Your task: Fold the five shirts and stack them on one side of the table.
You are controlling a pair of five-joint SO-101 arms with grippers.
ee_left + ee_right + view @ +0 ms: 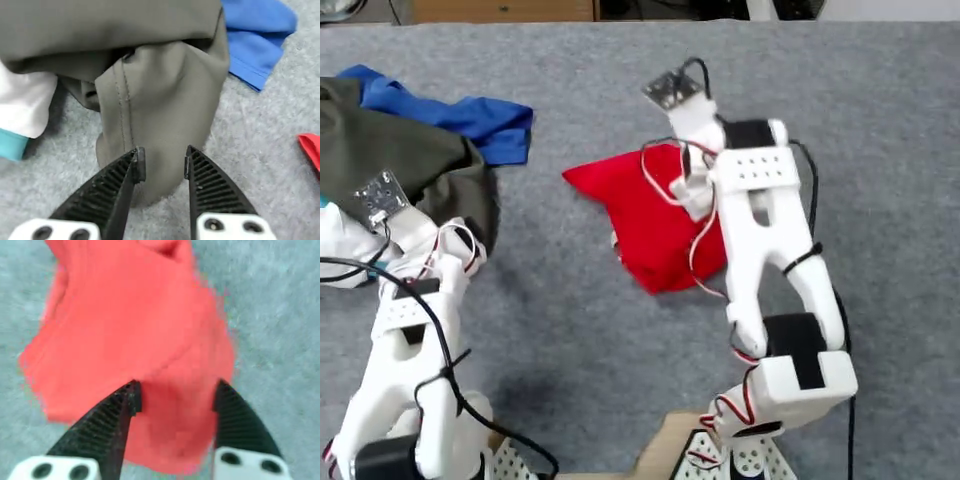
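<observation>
Where right claw (175,392) gapes, red shirt (640,215) diagonal, tip toward olive shirt (400,150)

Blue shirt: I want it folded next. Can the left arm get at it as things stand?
Probably yes, partly. One corner of the blue shirt lies bare on the table just past the olive shirt, over which the left tool hangs open. The olive shirt overlaps its other edge, though.

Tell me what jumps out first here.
A red shirt lies crumpled mid-table, the right tool open just above it. Toward the high view's left edge, the left tool hangs open over an olive shirt heaped beside a blue shirt.
</observation>
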